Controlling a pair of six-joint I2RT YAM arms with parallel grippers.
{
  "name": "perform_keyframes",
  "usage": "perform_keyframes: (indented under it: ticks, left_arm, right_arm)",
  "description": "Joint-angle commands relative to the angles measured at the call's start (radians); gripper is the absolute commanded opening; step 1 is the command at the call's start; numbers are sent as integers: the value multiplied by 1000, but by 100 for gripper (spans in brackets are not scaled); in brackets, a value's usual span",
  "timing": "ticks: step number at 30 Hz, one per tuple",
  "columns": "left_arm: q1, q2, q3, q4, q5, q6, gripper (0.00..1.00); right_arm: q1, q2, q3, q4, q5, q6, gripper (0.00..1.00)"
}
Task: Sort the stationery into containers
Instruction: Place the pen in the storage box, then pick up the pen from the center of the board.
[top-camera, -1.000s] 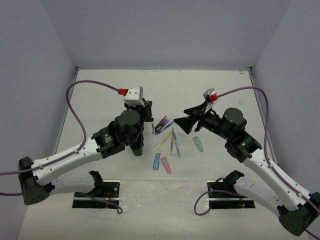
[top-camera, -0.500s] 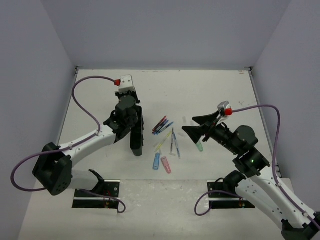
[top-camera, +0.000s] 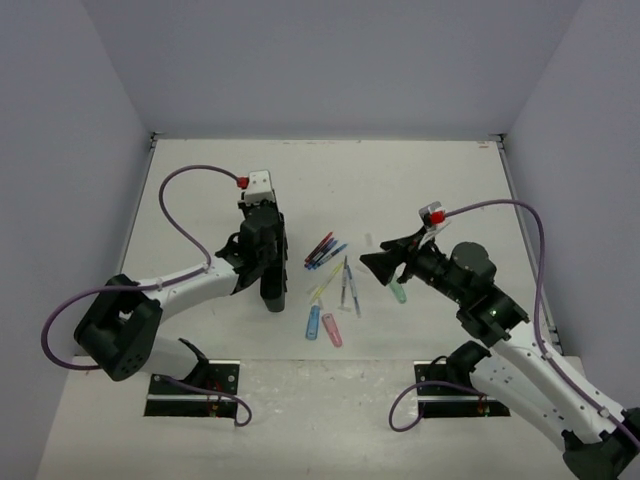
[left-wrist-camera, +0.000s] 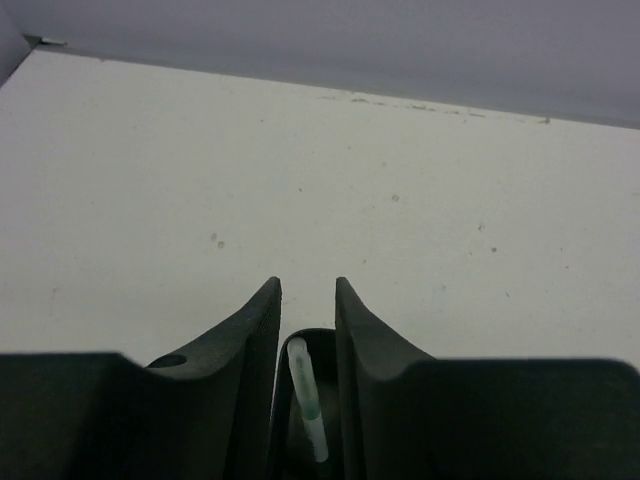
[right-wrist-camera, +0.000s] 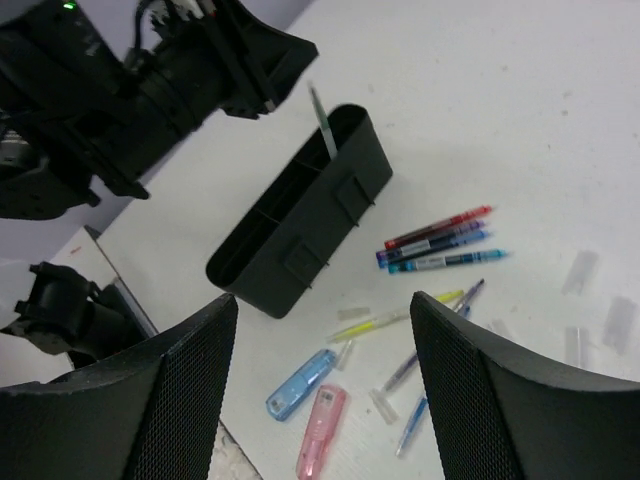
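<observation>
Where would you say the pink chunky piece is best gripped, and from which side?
At mid-body, across its narrow width, coming straight down from above. The pink chunky piece lies flat on the table, so only its two long sides offer a pinch. The blue piece lies close beside it but apart, so it is probably best to line up with that gap.

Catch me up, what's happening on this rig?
Stationery sorting, in progress. The left gripper hangs over one end of the black organiser, jaws slightly parted around a green-tipped pen that stands in the end compartment, apparently not clamped. The right gripper hovers open above the loose pens and chunky pieces beside the organiser, holding nothing.
</observation>
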Motion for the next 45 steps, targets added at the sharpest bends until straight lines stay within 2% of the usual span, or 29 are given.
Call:
perform_keyframes:
  ticks: [1,4,6,8,9,10,12,15,20,30,34,36,39,43,45]
  left_arm:
    - [4,-42,-24,12,9,-76,49]
    - [-2,-107,-43,-10,23,-94,69]
    - [-14,-175,-33,-47,14,-111,87]
    - [-30,-247,15,-157,3,-142,100]
    - [-39,-274,34,-207,3,-151,100]
    - [-46,-303,54,-247,11,-154,100]
    - [-60,-353,127,-466,20,-190,100]
    - [-69,-387,255,-727,91,-241,100]
    - [-74,-436,292,-923,232,-258,100]
    - [-75,-482,252,-1027,366,-242,100]
    - [-77,-459,264,-1070,397,-282,100]
    - [-96,-443,268,-1088,394,-320,100]
    - [-164,-411,268,-1094,357,-392,100]
    - [-295,-322,278,-1104,263,-529,100]
    - [-375,-249,284,-1107,222,-688,100]
  right_arm:
    - [80,142,126,-236,253,123,70]
    - [143,301,205,-359,382,227,70]
    - [157,422,262,-409,420,299,68]
    - [158,525,306,-443,443,331,65]
    - [158,567,323,-444,441,331,60]
    - [158,612,346,-446,437,330,51]
    - [158,739,379,-455,437,321,37]
    - [159,833,404,-458,417,293,35]
    - [160,949,420,-445,379,261,34]
    - [159,1062,437,-441,368,239,27]
    - [159,1073,406,-423,364,247,22]
    - [158,1068,395,-418,359,251,16]
    - [160,1038,371,-421,365,261,2]
    - [162,910,344,-503,407,279,0]
    - [165,786,338,-570,448,289,0]
